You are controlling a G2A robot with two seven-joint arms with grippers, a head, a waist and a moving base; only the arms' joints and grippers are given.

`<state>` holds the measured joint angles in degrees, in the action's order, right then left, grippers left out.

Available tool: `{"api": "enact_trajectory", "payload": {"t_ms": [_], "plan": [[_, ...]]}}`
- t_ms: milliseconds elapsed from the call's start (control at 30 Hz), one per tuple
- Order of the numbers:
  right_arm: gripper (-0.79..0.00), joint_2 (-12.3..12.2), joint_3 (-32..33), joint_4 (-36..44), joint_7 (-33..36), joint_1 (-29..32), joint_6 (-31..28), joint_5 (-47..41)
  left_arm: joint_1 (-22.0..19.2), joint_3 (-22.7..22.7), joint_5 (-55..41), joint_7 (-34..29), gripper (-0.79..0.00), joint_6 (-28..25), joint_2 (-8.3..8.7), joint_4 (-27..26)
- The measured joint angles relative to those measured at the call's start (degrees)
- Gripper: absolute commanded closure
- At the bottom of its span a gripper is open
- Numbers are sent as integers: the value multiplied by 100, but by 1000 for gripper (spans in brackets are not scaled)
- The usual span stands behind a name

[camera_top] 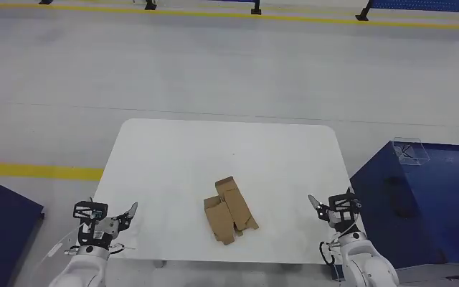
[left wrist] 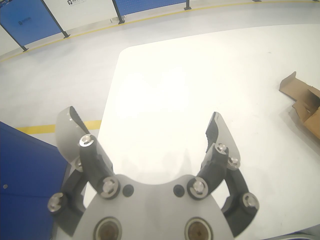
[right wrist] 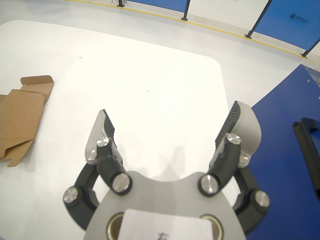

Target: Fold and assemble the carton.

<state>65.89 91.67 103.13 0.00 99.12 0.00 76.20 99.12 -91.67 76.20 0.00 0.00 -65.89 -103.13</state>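
One carton (camera_top: pixel 229 210) between left hand (camera_top: pixel 111 212), right hand (camera_top: pixel 331 202)

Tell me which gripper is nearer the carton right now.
Right, by a modest margin. The right gripper sits open at the near right edge of the table, apart from the carton; the left gripper sits open at the near left edge, farther off.

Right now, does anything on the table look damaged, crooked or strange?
Nothing looks damaged. The carton lies flattened toward the robot's side of the table, skewed to its edges, some flaps slightly lifted, as expected before folding. The left gripper and right gripper are open, apart from it.
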Motion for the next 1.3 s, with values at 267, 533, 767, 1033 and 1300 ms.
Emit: {"api": "enact_trajectory", "payload": {"t_ms": [267, 533, 767, 1033, 1300], "plan": [[-785, 0, 0, 0, 0, 0, 0, 0, 109, 416, -941, -577, -785, -241, -79, -704], [-785, 0, 0, 0, 0, 0, 0, 0, -577, 724, -5417, -3408, -785, -162, -173, -1303], [-785, 0, 0, 0, 0, 0, 0, 0, -1912, 1624, -6877, -4365, -711, -156, -278, 235], [-785, 0, 0, 0, 0, 0, 0, 0, -2670, 2402, -6442, -4359, -566, 5, -371, 1494], [-785, 0, 0, 0, 0, 0, 0, 0, -2728, 2571, -6281, -4198, -551, 137, -385, 1761]]}}
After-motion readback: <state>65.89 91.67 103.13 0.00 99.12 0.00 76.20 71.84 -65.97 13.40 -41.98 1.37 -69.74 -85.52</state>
